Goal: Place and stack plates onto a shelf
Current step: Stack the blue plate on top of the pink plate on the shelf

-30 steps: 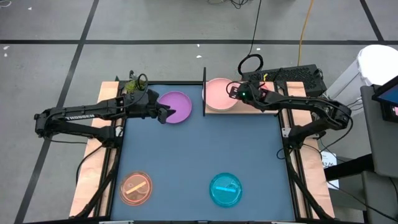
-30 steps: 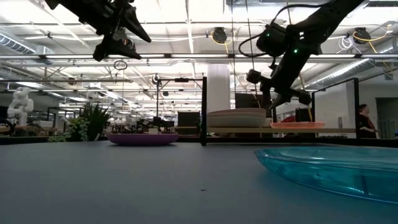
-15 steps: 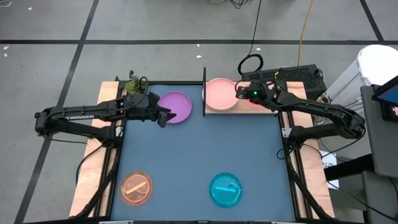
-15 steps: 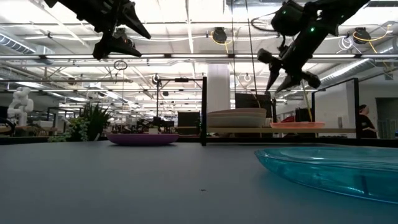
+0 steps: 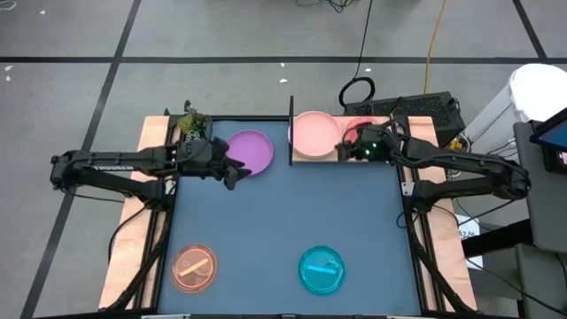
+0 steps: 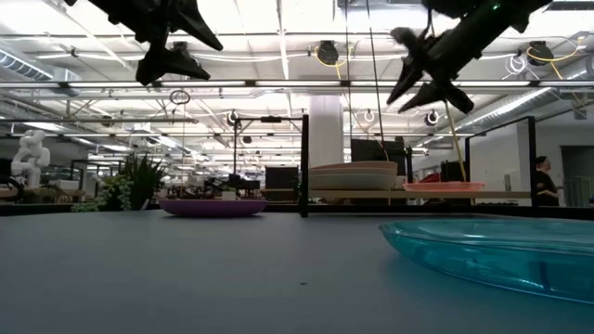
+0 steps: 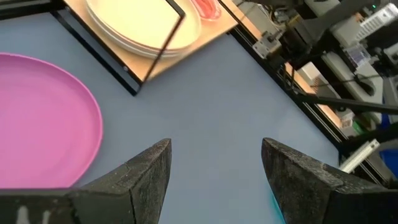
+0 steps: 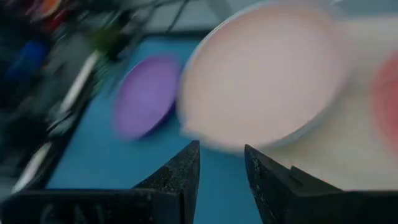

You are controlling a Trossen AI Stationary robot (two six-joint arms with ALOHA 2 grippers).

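Plates: cyan dish (image 5: 321, 269) and orange dish (image 5: 194, 268) at near counter edge. Purple plate (image 5: 251, 151) farther back on mat; left hand (image 5: 236, 171) hovers just beside it, released, empty. Right hand (image 5: 346, 151) spread apart, empty, above shelf (image 5: 301, 159) bearing pink plate stack (image 5: 313, 133).

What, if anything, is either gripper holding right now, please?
Nothing. The left gripper is open and empty above the mat; the right gripper is also open and empty.
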